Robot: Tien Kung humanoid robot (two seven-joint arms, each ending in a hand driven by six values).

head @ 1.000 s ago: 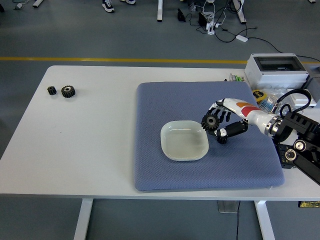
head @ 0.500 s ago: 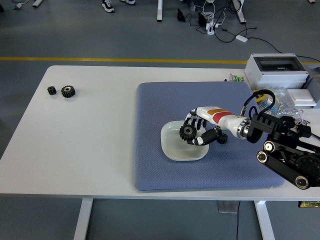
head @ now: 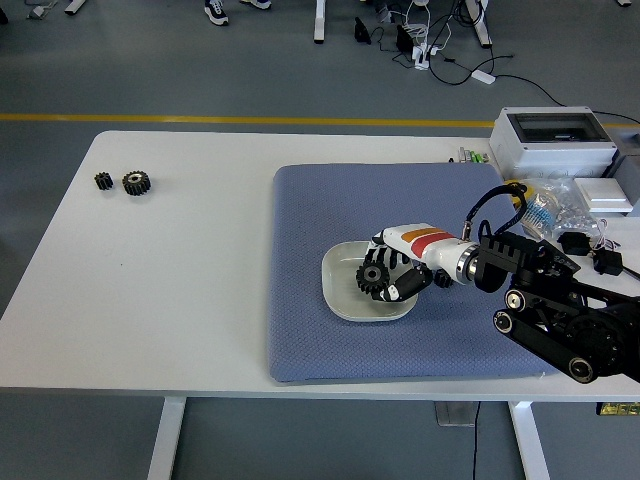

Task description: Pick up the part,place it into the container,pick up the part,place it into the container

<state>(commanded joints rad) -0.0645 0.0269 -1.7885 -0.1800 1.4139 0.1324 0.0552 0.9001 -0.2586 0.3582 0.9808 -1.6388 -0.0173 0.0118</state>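
Observation:
A shallow pale green dish [head: 341,292] sits on the blue mat [head: 310,220] in the middle of the table. My right hand [head: 388,279] reaches in from the right and hangs low over the dish's right half, its fingers curled around a black gear [head: 373,277]. Two more black gears lie at the table's far left: a small one [head: 103,181] and a larger one [head: 136,182], side by side. My left arm is out of view.
A grey electrical box [head: 555,138] stands at the back right corner, with bagged small parts [head: 560,200] and cables in front of it. My right forearm [head: 545,300] covers the mat's right edge. The white table [head: 170,290] lies bare left of the mat except for the two gears.
My right hand has carried the black gear leftward from beside the dish to over it, and lowered it into the dish's right half. The two gears at far left have not moved.

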